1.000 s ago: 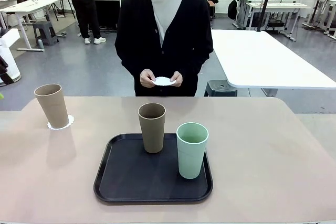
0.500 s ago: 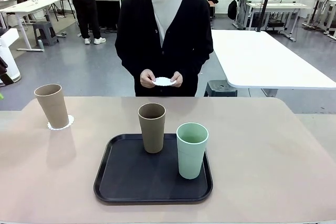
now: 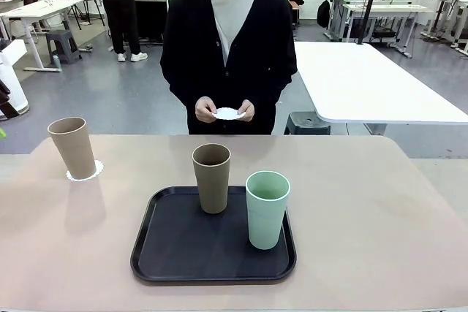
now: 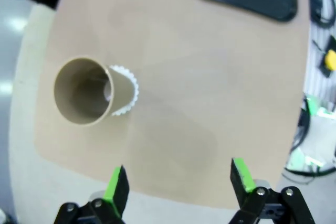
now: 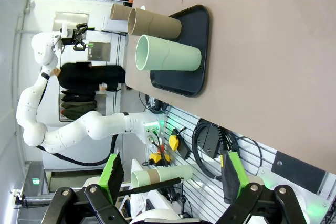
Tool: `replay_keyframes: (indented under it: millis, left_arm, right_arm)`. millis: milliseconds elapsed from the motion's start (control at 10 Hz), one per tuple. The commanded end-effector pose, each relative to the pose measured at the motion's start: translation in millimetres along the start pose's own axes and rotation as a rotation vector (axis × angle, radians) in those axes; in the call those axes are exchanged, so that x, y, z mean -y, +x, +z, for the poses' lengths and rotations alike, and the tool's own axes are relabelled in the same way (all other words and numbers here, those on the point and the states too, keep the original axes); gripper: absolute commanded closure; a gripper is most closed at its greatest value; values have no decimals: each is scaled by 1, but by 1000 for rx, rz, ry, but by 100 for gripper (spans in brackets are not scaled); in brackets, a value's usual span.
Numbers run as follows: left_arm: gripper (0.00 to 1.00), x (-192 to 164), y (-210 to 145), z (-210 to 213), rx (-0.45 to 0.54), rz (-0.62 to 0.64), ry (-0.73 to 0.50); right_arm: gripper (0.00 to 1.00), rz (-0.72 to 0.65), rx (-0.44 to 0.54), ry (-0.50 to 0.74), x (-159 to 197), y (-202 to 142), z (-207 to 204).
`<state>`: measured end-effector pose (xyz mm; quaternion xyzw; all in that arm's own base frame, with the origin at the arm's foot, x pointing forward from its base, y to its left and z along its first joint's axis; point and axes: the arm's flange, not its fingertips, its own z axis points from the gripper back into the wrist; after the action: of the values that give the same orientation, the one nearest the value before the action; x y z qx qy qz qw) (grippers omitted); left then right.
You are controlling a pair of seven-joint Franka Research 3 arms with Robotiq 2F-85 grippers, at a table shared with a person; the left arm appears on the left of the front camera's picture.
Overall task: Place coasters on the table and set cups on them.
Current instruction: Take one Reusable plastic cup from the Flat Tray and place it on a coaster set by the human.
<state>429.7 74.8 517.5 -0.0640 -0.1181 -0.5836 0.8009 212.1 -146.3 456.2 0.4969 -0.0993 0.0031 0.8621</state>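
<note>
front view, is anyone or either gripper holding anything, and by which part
The person's hands pinch a coaster by its opposite edges. The left gripper and right gripper are open and empty.

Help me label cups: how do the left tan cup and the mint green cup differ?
The left tan cup is brownish; the mint green cup is pale green. The left tan cup stands on a coaster on the table; the mint green cup on the black tray, without one. Both stand upright, handleless.

Bright even light, soft shadows, wide-angle distortion
</note>
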Motion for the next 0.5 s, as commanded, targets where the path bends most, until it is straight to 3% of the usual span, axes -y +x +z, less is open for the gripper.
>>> replay_keyframes:
  millis: [0,200,400]
  left_arm:
    - [0,48,-10,-15,-103,277,204]
    - [0,92,-6,-7,-181,532,127]
    - [0,117,11,-7,-137,639,128]
  right_arm:
    - [0,17,12,23,0,1,0]
    - [0,17,12,23,0,1,0]
    - [0,17,12,23,0,1,0]
